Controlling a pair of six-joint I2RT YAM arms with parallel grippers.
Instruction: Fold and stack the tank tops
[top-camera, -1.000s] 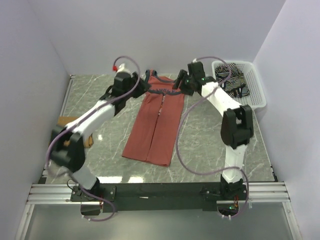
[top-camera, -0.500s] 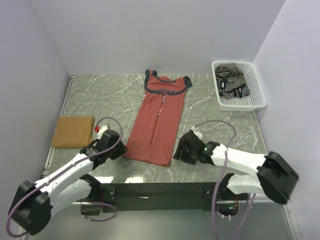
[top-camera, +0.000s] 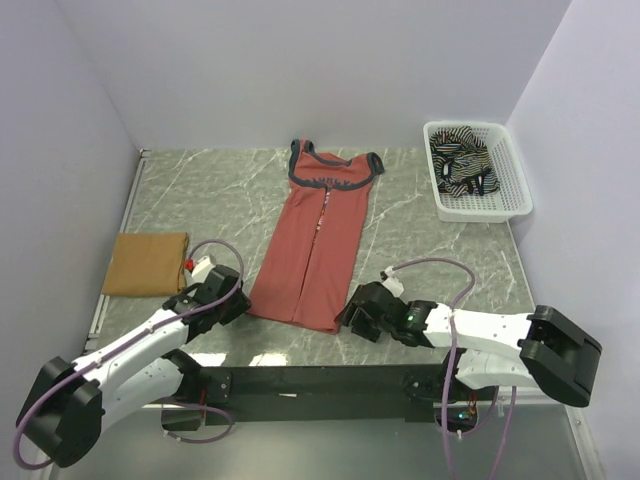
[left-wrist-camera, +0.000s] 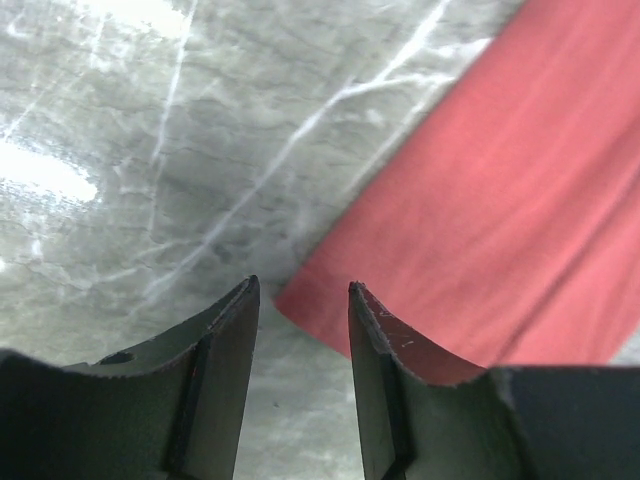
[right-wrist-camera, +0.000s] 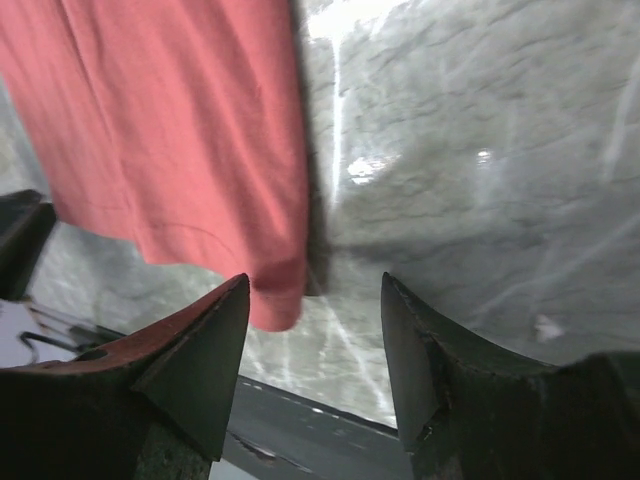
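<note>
Mustard-tan top (top-camera: 146, 263) lies folded at the left edge of the table (top-camera: 420, 235): one of three done. Brick-red top (top-camera: 315, 240) lies flat and unfolded mid-table. Left gripper (left-wrist-camera: 300, 292) and right gripper (right-wrist-camera: 315, 288), jaws apart and empty, sit at its near hem corners. Striped top (top-camera: 462, 168) lies bunched in the basket (top-camera: 517, 190), untouched.

Illegibly small lettering (top-camera: 322, 207) on red top (top-camera: 308, 262)

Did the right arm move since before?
Yes. The right arm swung from the right shoulder back to the near hem of the red top.
</note>
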